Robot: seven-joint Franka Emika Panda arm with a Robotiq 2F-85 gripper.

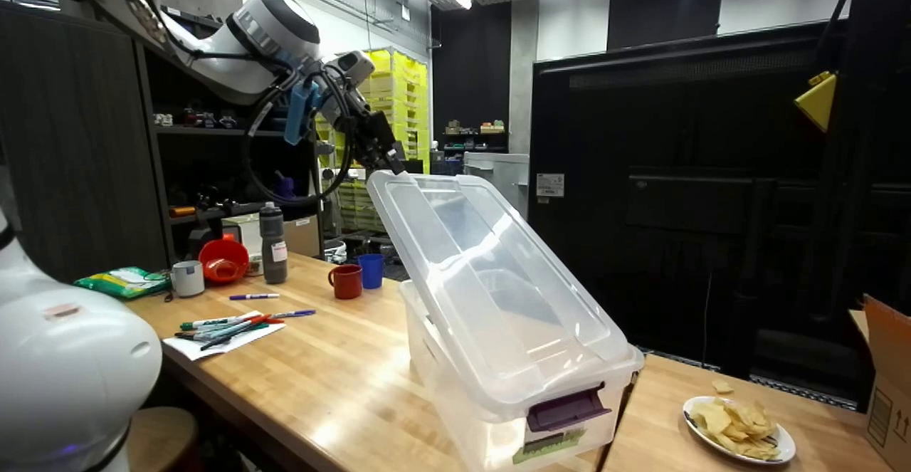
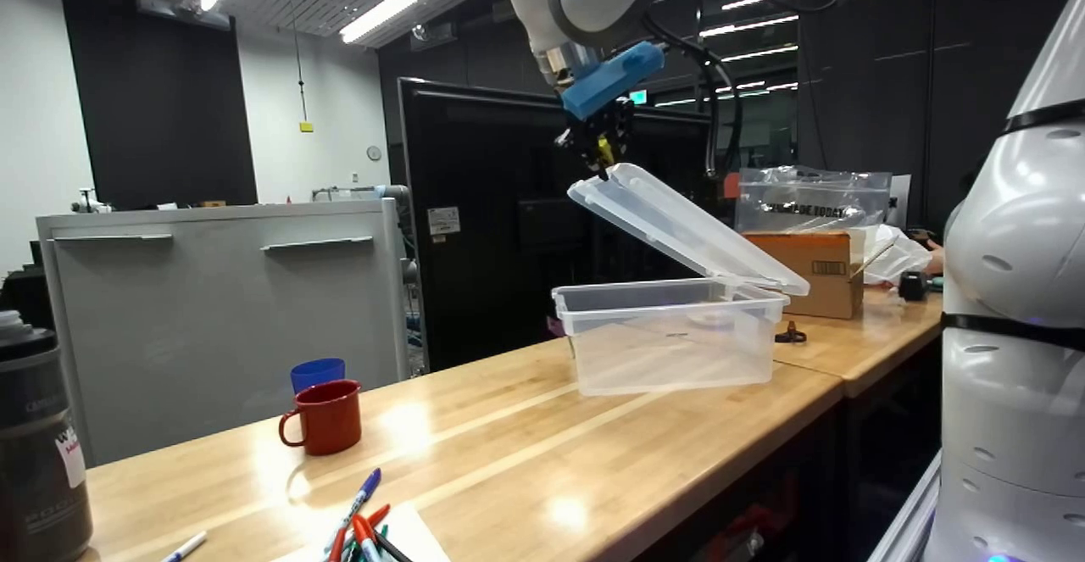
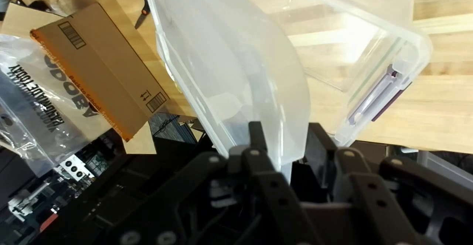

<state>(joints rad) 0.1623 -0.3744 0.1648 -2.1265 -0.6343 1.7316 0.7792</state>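
Note:
A translucent plastic lid leans steeply over a clear storage bin, its low end resting at the bin's rim and its high end in the air. At that raised end my gripper is shut on the lid's edge, one finger on each side. In the wrist view the lid runs down between the fingertips, with some gap showing deeper between the fingers. Beside it the bin's rim is uncovered. A dark purple latch shows at the bin's near end in an exterior view.
On the wooden table stand a red mug, a blue cup and a dark bottle. Several markers lie on paper. Past the bin are a chip plate and a cardboard box. Scissors lie near the lid.

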